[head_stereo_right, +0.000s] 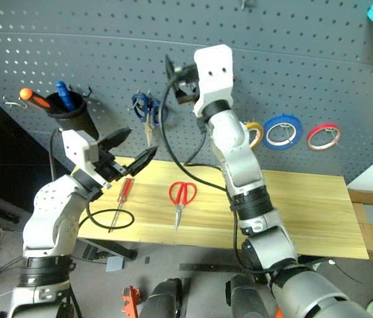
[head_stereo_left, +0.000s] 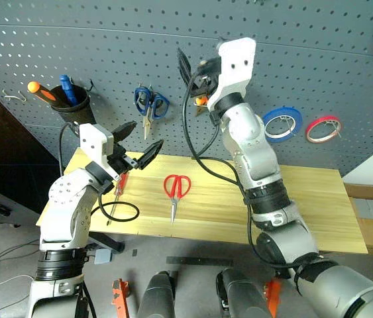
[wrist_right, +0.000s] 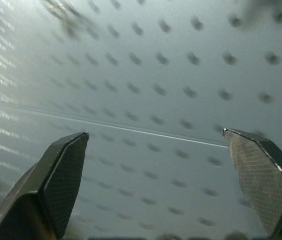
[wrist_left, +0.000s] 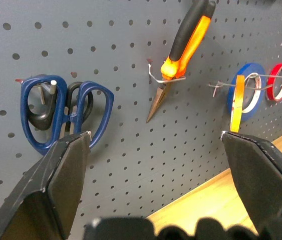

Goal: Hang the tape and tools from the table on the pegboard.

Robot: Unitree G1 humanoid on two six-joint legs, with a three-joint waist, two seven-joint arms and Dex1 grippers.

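Note:
Red-handled scissors [head_stereo_left: 176, 188] lie shut on the table [head_stereo_left: 305, 199], near its middle. A slim red-handled screwdriver [head_stereo_right: 124, 192] lies to their left, just below my left gripper [head_stereo_left: 148, 132], which hovers open and empty above the table's left end, facing the pegboard [head_stereo_left: 305, 59]. Orange-and-black pliers [wrist_left: 188, 45] hang nose down from a hook. The yellow tape [head_stereo_right: 254, 132] hangs on a hook beside them, partly behind my right arm. My right gripper [wrist_right: 154, 134] is raised high in front of the pegboard, open with nothing between its fingers.
Blue-handled scissors [head_stereo_left: 150, 104] hang left of the pliers. A black cup [head_stereo_left: 73, 106] at the far left holds an orange-handled screwdriver. A blue roll [head_stereo_left: 282, 124] and a red roll [head_stereo_left: 323, 128] hang at the right. A black cable loop [head_stereo_left: 116, 213] hangs from my left arm in front of the screwdriver.

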